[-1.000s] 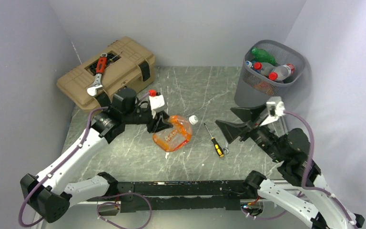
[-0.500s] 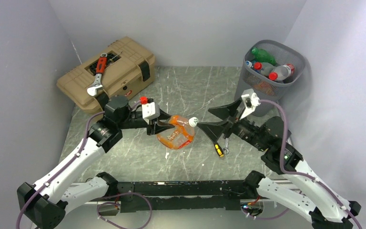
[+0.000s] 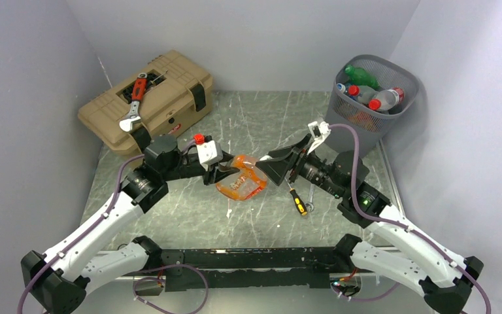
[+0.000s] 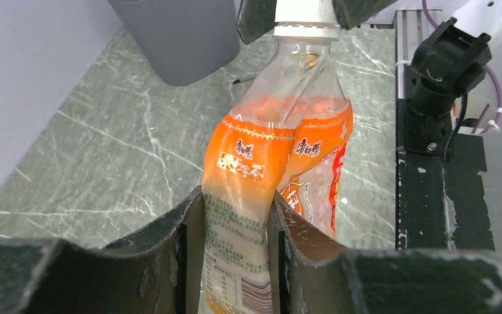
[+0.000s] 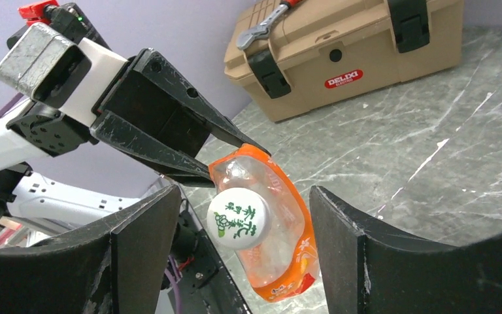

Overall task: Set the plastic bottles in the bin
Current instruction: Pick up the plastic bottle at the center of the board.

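Note:
A crushed clear bottle with an orange label (image 3: 240, 183) is held above the table's middle. My left gripper (image 3: 225, 171) is shut on its lower end; in the left wrist view the bottle (image 4: 265, 170) is pinched between the fingers. My right gripper (image 3: 271, 167) is open, its jaws on either side of the white cap (image 5: 238, 218), not touching it. The grey mesh bin (image 3: 370, 99) stands at the far right with several bottles in it.
A tan toolbox (image 3: 147, 95) with a red-handled wrench (image 3: 134, 98) on its lid stands at the far left. A yellow-and-black screwdriver (image 3: 294, 194) lies on the table under my right arm. Walls close the left, back and right sides.
My left gripper has held the orange bottle roughly in place. My right arm has swung left from near the bin, bringing its open jaws around the bottle's cap.

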Motion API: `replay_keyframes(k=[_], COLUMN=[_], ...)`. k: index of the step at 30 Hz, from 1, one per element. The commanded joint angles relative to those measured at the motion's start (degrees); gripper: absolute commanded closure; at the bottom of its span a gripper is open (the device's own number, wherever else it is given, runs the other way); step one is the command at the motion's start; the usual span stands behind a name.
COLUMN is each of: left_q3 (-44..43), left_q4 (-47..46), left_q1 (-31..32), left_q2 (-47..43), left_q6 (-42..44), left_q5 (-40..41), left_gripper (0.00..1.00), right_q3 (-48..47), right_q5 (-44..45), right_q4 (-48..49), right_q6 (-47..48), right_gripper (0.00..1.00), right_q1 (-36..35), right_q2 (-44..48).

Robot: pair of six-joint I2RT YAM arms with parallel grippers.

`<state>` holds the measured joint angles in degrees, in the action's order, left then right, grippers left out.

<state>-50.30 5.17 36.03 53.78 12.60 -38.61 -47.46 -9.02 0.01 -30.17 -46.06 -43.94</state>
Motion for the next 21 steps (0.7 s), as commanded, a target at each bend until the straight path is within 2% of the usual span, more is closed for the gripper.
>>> replay_keyframes(k=[1,6,11,13,16,21], left_q3=[-0.74,-0.28,0.27,0.38,0.43,0.43], left_q4=[-1.6,-2.14,-3.04,-3.26,-3.45,-3.14], left_q1=[0.83,1.1,1.4,1.41,1.52,2.01], left_q2=[-0.56,-1.78,-2.68,-2.69,-2.54,-2.45], left_q6=[0.85,1.0,0.59,0.43,0.49,0.75], left_q5=[3.71,5.11,7.03,7.01,6.33,6.39], left_gripper=[1.0,1.0,1.0,1.0,1.0,1.0], right_q3=[-0.11,0.87,1.06,1.65,2.36,3.42], right_q5=[1.79,2.63,2.17,2.48,2.98,2.88], right_q4=[4.15,5.48,6.21,6.97,8.04,11.15], right_q6=[-1.98,-2.85,-3.35,-3.63,-4.02,-5.02], right_gripper=[0.27,0.36,0.35,0.38,0.51,0.79], right_q1=[-0.38,-0.35,-0.35,-0.42,-0.44,-0.51], right_q2=[-1.39,-2.52,-3.42,-3.58,-3.79,-4.46])
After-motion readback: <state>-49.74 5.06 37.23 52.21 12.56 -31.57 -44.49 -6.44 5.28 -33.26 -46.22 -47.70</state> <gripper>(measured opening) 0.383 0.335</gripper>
